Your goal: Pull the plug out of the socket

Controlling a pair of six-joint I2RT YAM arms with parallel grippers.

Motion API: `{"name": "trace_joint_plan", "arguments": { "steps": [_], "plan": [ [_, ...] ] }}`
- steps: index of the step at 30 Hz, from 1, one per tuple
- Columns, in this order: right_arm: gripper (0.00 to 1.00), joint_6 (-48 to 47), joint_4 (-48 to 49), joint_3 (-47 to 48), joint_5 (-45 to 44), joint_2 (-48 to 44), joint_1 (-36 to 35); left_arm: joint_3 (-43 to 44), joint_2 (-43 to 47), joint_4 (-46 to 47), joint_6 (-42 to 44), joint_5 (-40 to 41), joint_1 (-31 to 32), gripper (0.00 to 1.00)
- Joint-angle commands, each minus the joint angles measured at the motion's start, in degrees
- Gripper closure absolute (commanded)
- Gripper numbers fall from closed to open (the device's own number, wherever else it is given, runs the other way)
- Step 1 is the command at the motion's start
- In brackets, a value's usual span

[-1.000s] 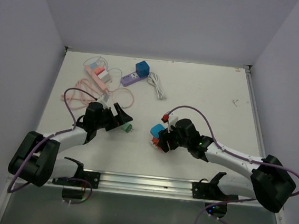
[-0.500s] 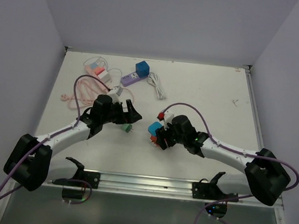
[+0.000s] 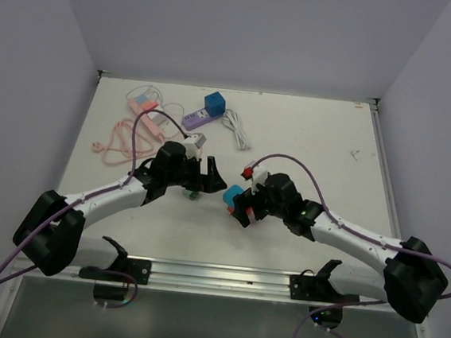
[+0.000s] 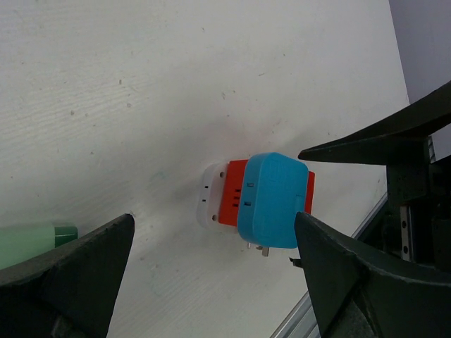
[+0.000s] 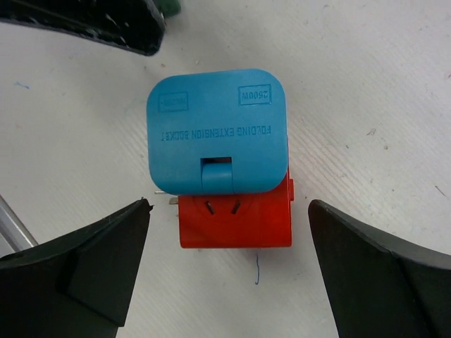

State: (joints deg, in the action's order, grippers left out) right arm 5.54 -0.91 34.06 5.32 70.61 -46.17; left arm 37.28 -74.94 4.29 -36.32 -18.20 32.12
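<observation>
Blue plug [image 5: 217,130] seated on red socket [image 5: 236,220]. Right gripper [image 5: 229,243], fingers apart, straddles the socket; left gripper [image 4: 213,227], likewise spread, faces it. Advisable: clamp each body squarely, pull straight.

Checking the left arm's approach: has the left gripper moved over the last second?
Yes. Against the aluminium rail along the near edge, the left gripper has shifted right, toward the blue plug.

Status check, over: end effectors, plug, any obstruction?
Left end effector open, empty. Right end effector open, straddling red socket, no contact. Plug against red socket, not pulled apart. Green piece beside left end effector, not in the way.
</observation>
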Motion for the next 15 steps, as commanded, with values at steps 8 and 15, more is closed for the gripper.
{"name": "trace_joint_plan", "arguments": {
  "steps": [8, 15],
  "plan": [
    [0.01, 12.1, -3.4, -1.5, -3.1, -16.5, 0.1, 7.3, -4.4, -3.1, 5.7, -5.3, 2.6, 0.00],
    [0.01, 27.4, -0.1, -9.6, -9.0, -24.6, 0.2, 12.4, -9.6, -7.1, 8.5, -5.6, 5.2, 0.00]
  ]
}}
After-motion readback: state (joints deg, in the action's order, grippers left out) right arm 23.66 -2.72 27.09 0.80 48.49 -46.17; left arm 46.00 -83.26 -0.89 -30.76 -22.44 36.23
